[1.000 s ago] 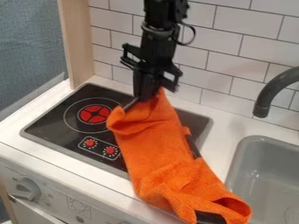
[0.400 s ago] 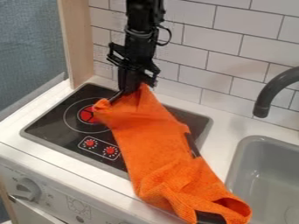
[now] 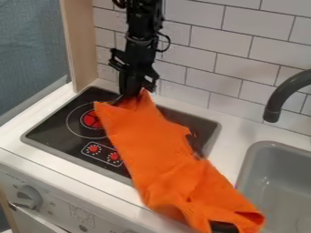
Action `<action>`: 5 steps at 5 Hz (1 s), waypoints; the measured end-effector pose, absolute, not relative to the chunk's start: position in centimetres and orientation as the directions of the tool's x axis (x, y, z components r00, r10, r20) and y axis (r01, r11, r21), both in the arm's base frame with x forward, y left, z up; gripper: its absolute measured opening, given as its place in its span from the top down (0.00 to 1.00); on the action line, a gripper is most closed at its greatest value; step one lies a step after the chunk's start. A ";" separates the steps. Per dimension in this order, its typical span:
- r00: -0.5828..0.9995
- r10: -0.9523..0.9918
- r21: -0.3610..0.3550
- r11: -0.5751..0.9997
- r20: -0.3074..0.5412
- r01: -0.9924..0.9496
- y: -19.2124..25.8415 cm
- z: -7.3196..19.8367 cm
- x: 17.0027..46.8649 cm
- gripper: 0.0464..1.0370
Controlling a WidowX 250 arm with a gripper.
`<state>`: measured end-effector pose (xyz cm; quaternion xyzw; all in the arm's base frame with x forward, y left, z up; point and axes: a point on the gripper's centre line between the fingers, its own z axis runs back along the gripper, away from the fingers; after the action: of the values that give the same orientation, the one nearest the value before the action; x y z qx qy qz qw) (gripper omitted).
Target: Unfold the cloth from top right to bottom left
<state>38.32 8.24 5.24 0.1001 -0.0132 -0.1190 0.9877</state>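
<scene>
My fingers [image 3: 128, 90] pinch the top of the orange cloth [image 3: 161, 157], which lies over the stove [image 3: 52, 124] and counter [image 3: 234, 143]. It should be soft, light and floppy; corners seem best to grab.

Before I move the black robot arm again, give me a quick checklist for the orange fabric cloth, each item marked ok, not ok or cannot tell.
1. Black two-finger gripper at the upper end of the orange fabric cloth: ok.
2. Hold on the cloth secure: cannot tell, the contact is hidden.
3. Cloth fully unfolded: not ok, its lower end is bunched and folded over.
4. Cloth clear of the flat black stovetop: not ok, it lies across part of it.
5. Lower end clear of the grey sink: cannot tell, it overlaps the sink's near corner in view.
6. Arm clear of the dark grey curved faucet: ok.
</scene>
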 end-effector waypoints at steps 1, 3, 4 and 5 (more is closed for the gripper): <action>0.974 -0.227 0.219 0.950 -0.007 0.223 8.7 4.5 39.1 0.97; 0.976 -0.217 0.219 0.951 -0.026 0.218 8.8 4.3 38.8 0.58; 0.979 -0.203 0.203 0.957 -0.035 0.206 9.2 4.2 38.5 0.25; 0.983 -0.179 0.191 0.964 -0.038 0.183 10.0 4.4 38.3 0.03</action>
<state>38.25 10.03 4.40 0.0972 0.0104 -0.0914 0.9910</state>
